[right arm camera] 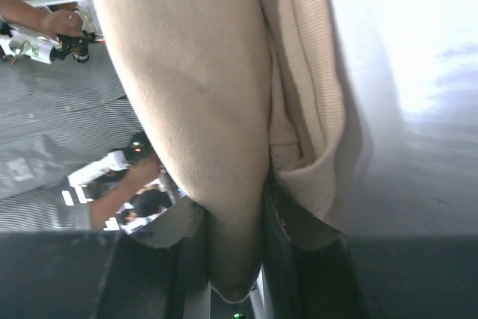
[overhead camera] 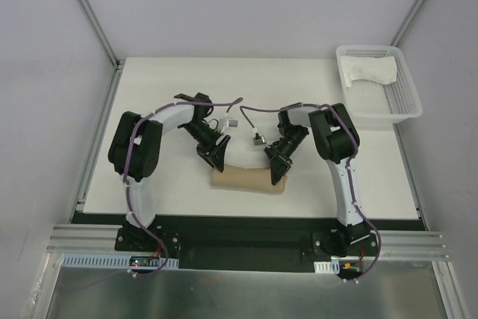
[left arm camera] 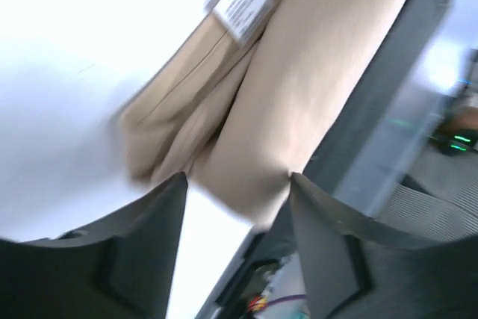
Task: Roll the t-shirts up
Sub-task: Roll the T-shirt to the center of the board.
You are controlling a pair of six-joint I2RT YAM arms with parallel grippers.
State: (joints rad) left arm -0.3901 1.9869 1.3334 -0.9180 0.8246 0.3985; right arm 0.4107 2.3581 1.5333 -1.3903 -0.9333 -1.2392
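Two t-shirts: one soft tan cloth tee [overhead camera: 248,180], rolled into a log on the white table [overhead camera: 164,95]; one white cloth tee [overhead camera: 371,72], well right of that roll, inside one white plastic mesh basket [overhead camera: 388,101]. At the roll's left end, left gripper [overhead camera: 213,156] spread apart; at its right end, right gripper [overhead camera: 278,168] pinching tan cloth.

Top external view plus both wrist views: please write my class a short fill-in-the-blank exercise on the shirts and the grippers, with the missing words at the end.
1. The tan t-shirt lies on the table not flat but as a ____.
2. The mesh basket at the far right corner holds the ____ t-shirt.
3. The right gripper is ____ on one end of the tan t-shirt.
4. The left gripper has its jaws ____, with the other end between them.

Missing words: roll; white; shut; open
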